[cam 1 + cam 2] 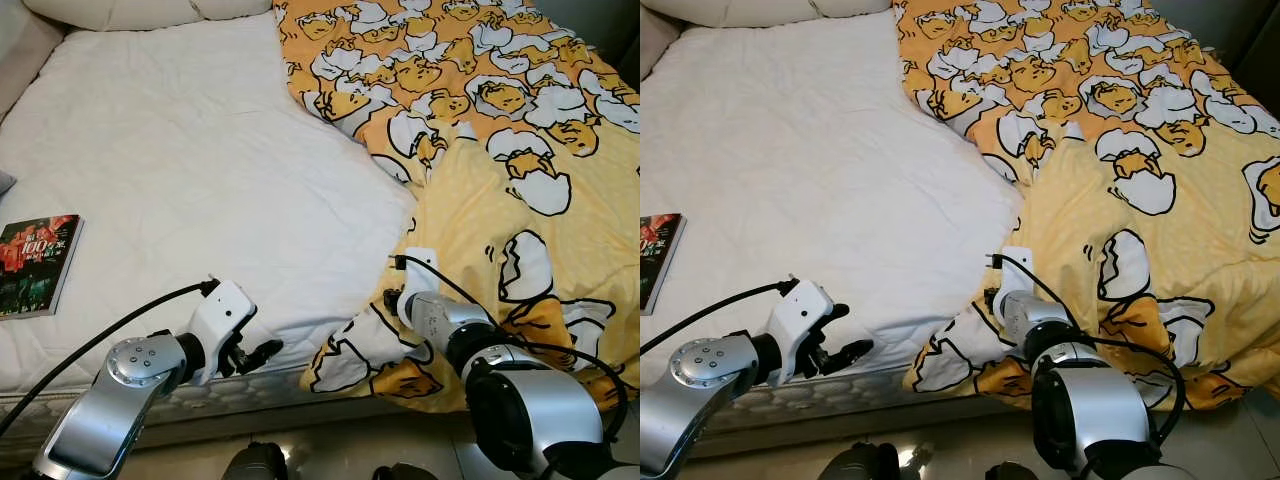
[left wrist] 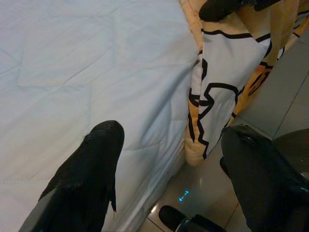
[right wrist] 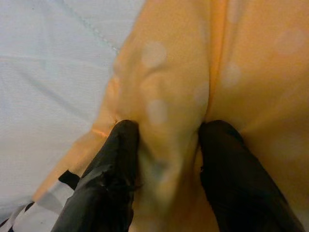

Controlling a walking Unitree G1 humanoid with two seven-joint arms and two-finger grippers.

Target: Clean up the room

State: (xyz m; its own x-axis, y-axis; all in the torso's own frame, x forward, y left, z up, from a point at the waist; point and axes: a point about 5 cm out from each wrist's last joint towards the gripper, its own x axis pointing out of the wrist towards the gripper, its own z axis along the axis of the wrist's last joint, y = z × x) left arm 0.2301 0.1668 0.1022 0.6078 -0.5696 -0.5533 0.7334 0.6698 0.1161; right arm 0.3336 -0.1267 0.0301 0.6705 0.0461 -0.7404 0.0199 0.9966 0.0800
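White quilted mattress (image 1: 190, 170) stretches wide across the robot's left side of the bed, and a yellow duvet (image 1: 540, 150) printed with cartoon eggs covers the right side, its near corner spilling over the bed's front edge toward the grey tiled floor (image 2: 270, 92). Over on the right, the silver right arm reaches forward and down, elbow low and close to the camera, wrist running up onto the duvet near its inner edge. In the right wrist view the right gripper (image 3: 169, 140) has its two black fingers pressed narrow around a raised fold of the yellow fabric, a ridge bunched between them, so it is pinching the duvet just beside the line where yellow meets white sheet. On the left, the left arm bends in from the lower corner, forearm angled across toward the centre, and the left gripper (image 1: 255, 355) hovers at the mattress's front edge with its fingers spread apart and nothing between them, the hanging duvet corner near its tips. Far out by the mattress's left edge lies a book (image 1: 35, 265) with a dark red cover, flat, well apart from both arms. Plenty of bare sheet lies between book and duvet.
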